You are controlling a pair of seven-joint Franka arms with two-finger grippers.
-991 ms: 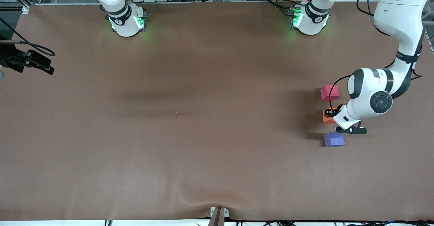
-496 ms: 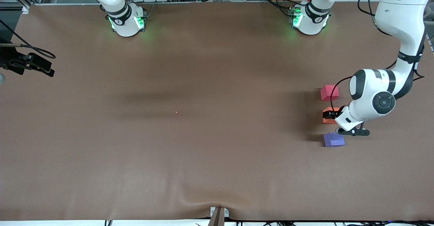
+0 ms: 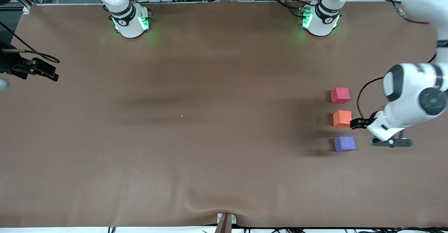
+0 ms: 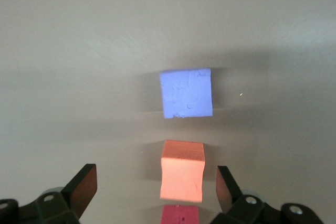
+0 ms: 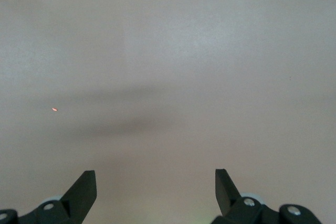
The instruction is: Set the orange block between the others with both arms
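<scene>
Three small cubes stand in a line toward the left arm's end of the table. The orange block [image 3: 342, 118] [image 4: 182, 177] stands free between the others: the pinkish-red cube [image 3: 340, 95] [image 4: 180, 215] farther from the front camera and the purple cube [image 3: 344, 143] [image 4: 186, 93] nearer to it. My left gripper [image 3: 355, 122] [image 4: 156, 183] hangs open well above the height of the orange block, on the side toward the left arm's end, holding nothing. My right gripper [image 3: 49, 72] [image 5: 155, 182] waits open and empty over bare table at the right arm's end.
The brown table cover [image 3: 210, 156] has a small orange speck [image 3: 181, 115] [image 5: 54, 109] near its middle. The arms' green-lit bases [image 3: 131, 23] stand along the edge farthest from the front camera. A clamp [image 3: 225, 220] sits at the nearest edge.
My left gripper has opened, let go of the orange block and drawn away toward the left arm's end of the table. The orange block stays between the two cubes. The right gripper drifted slightly.
</scene>
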